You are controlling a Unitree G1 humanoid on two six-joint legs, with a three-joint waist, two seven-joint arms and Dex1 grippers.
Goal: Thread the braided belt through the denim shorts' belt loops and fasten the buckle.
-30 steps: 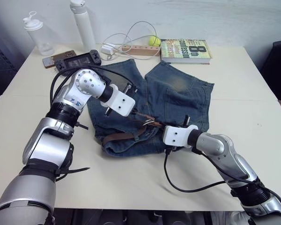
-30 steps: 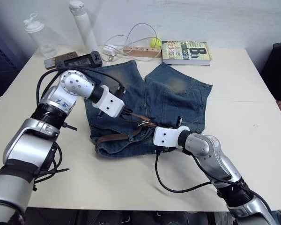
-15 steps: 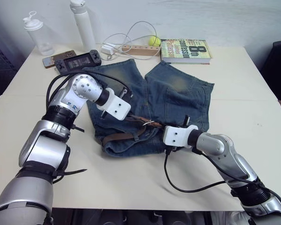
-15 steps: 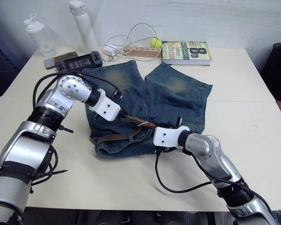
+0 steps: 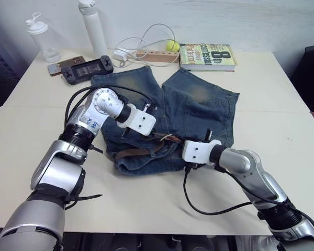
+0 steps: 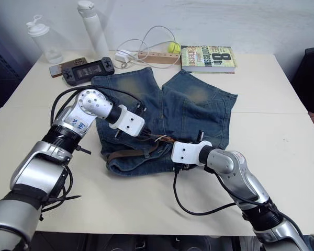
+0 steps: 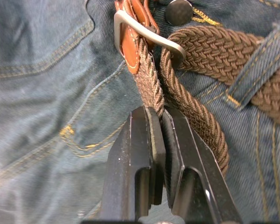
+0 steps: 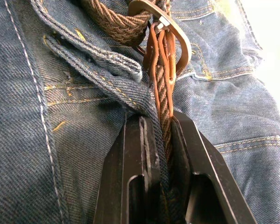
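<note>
Cream tabletop carries the work. Nearest, the right gripper pinches the dark-brown braided belt beside its silver-grey metal buckle; the left gripper clamps the strap beyond. Faded blue denim shorts lie mid-table, belt at the waistband. Fastening seems in hand; next, seat the prong.

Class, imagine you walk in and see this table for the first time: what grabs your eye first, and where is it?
Mid-table, the denim shorts lie flat, and both pincers meet at their waistband. The left pincer and the right pincer are each shut on the belt on either side of the buckle. At the far edge lie a book and a white cable.
</note>
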